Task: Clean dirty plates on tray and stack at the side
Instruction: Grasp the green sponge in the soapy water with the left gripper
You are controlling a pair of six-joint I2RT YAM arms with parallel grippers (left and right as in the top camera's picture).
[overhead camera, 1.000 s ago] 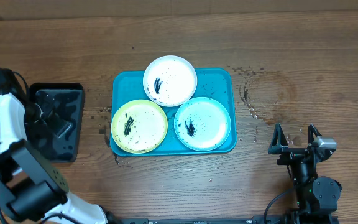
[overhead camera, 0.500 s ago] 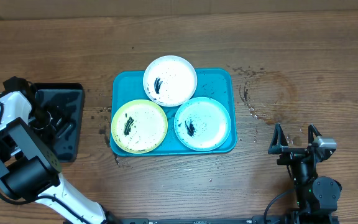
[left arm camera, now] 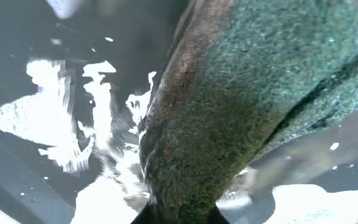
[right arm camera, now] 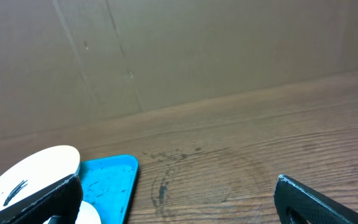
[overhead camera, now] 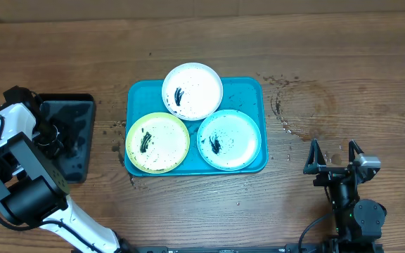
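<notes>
Turquoise tray [overhead camera: 252, 88] sits centre, carrying all three plates: white plate [overhead camera: 193, 91] at the far edge, yellow-green plate [overhead camera: 157, 143] and light blue plate [overhead camera: 229, 139] nearer, each black-smeared, none stacked aside. Smaller black tray [overhead camera: 65, 112] lies to its left, wet inside. There our left gripper [overhead camera: 55, 133] is clamped on a green scouring sponge [left arm camera: 253, 93]. Right gripper [overhead camera: 332, 158] idles wide open, well apart. We judge this the sponge-fetching step; next, lift it across onto a plate

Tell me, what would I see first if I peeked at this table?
Three dirty plates jump out: the white plate, the yellow-green plate and the light blue plate, all smeared black, packed on the turquoise tray mid-table. At the left edge, the left pincer pinches a green sponge inside the black tray.
</notes>
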